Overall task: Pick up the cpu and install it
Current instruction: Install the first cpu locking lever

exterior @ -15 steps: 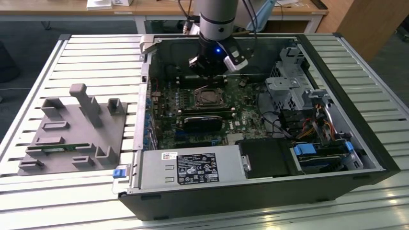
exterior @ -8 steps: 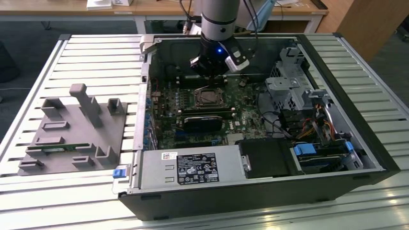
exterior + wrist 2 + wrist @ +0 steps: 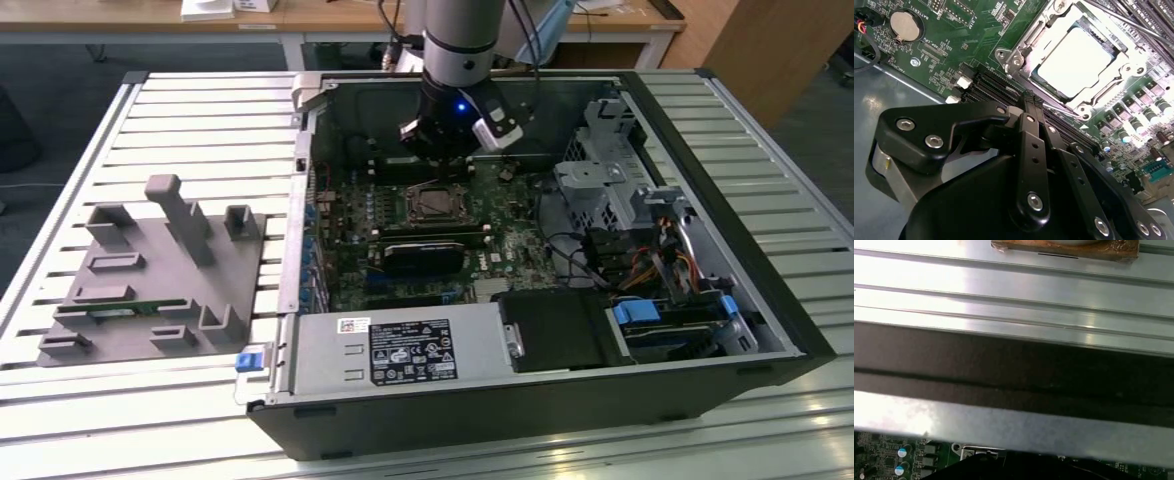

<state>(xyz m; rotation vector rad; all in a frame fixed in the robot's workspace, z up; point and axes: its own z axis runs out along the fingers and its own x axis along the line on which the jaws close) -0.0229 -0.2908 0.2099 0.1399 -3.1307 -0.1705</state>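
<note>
Exterior view, lower frame: slatted metal table (image 3: 160, 420) with an open black computer case (image 3: 747, 330) lying on it. Nearest inside the case were the grey power supply (image 3: 400, 350) with its sticker, bottom centre, and a black drive bay (image 3: 561, 330) to the right of it. Gray fixture block (image 3: 147, 270) sat on the table at left of frame, close beside the case. Center frame: green motherboard (image 3: 400, 225), with a black rectangular heatsink block (image 3: 427, 250) lying across it. Just above that in the frame was the CPU socket (image 3: 434, 203). The gripper (image 3: 443, 152) hung over the board just beyond the socket, upper centre, arm rising out the top of the frame. Wooden desk (image 3: 334, 15) ran along the top edge, farthest back.

Second wrist view: the black gripper linkage (image 3: 1026, 150) took up the lower half. The gripper was clenched. The cpu (image 3: 1074, 55) was not in it: it lay flat in the socket frame (image 3: 1014, 60), upper right of frame, its top glaring white. Memory slots (image 3: 996, 90) ran between gripper and socket. Coin battery (image 3: 905, 25) upper left.

First wrist view: a strip of motherboard (image 3: 899, 455) along the bottom, the black case wall (image 3: 1014, 375) across the middle, the table slats (image 3: 1014, 290) above that.
</note>
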